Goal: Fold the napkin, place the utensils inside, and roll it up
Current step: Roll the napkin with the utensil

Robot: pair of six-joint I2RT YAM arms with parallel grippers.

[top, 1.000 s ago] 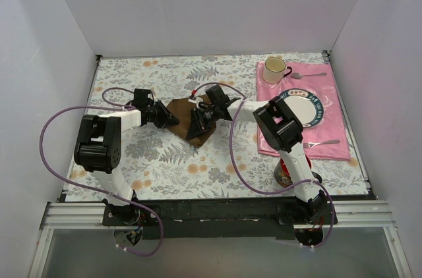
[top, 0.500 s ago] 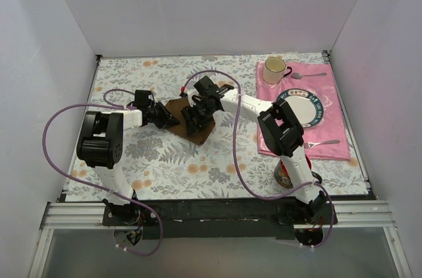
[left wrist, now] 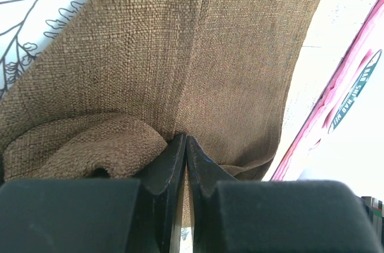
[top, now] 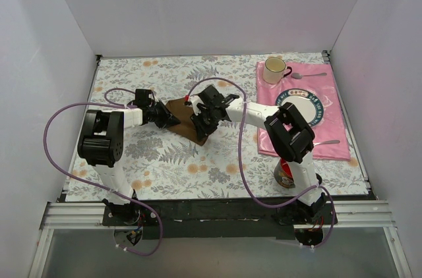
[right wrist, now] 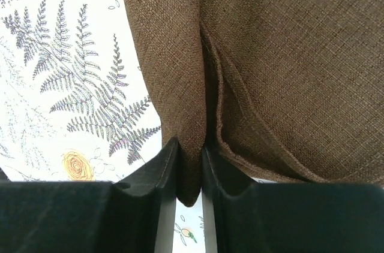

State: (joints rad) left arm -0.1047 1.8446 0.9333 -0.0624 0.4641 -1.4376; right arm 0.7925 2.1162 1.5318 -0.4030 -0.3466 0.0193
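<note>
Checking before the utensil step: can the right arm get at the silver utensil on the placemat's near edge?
Not yet, probably: the right gripper is shut on a napkin fold. Once freed, likely yes: the silver utensil lies uncovered on the placemat.

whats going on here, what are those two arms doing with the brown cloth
Both arms are working on the brown napkin, which lies partly folded in the middle of the floral table. The left gripper is shut on its left side, where the cloth bunches up. The right gripper pinches a folded edge between its fingers. No utensil can be seen on or in the napkin. The pink placemat with the plate and cup sits untouched on the right.
</note>
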